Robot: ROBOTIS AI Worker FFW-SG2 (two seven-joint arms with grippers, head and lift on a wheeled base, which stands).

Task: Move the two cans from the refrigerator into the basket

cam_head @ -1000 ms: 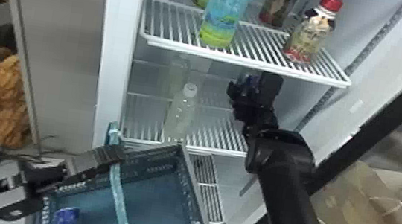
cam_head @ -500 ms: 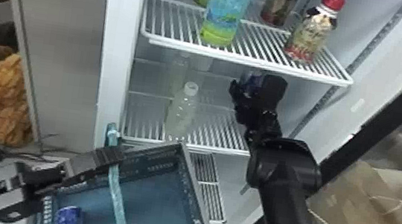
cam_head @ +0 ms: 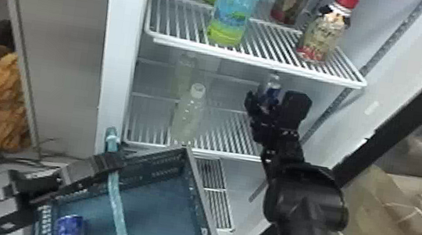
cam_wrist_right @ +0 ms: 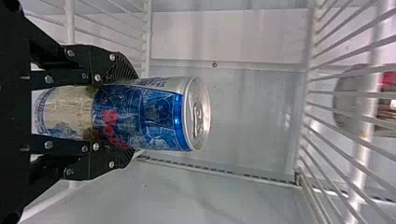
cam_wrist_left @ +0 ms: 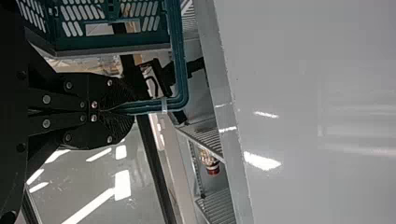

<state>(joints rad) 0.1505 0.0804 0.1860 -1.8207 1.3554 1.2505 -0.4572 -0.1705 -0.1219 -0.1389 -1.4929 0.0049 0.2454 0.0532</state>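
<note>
In the head view my left gripper [cam_head: 111,162] is at the basket's [cam_head: 197,192] left edge; in the left wrist view this gripper [cam_wrist_left: 128,110] is shut on the teal handle [cam_wrist_left: 184,60]. One blue can [cam_head: 70,227] lies in the basket's near-left corner. My right gripper [cam_head: 264,109] is inside the refrigerator, below the upper shelf [cam_head: 261,61], holding the other can [cam_head: 272,90]. In the right wrist view, that gripper [cam_wrist_right: 119,112] is shut on the blue-and-silver can [cam_wrist_right: 154,114], its fingers on opposite sides and the lid beyond them.
Two clear bottles [cam_head: 187,117] stand on the lower shelf, left of my right gripper. Above are a blue-green bottle [cam_head: 235,12], a red-capped bottle [cam_head: 324,32] and a dark can [cam_head: 291,2]. The refrigerator's side wall [cam_head: 118,55] is left; the dark door frame [cam_head: 413,104] is right.
My right gripper has drawn slightly back and down in the head view, and more of the can shows above its fingers. The basket has barely moved.
</note>
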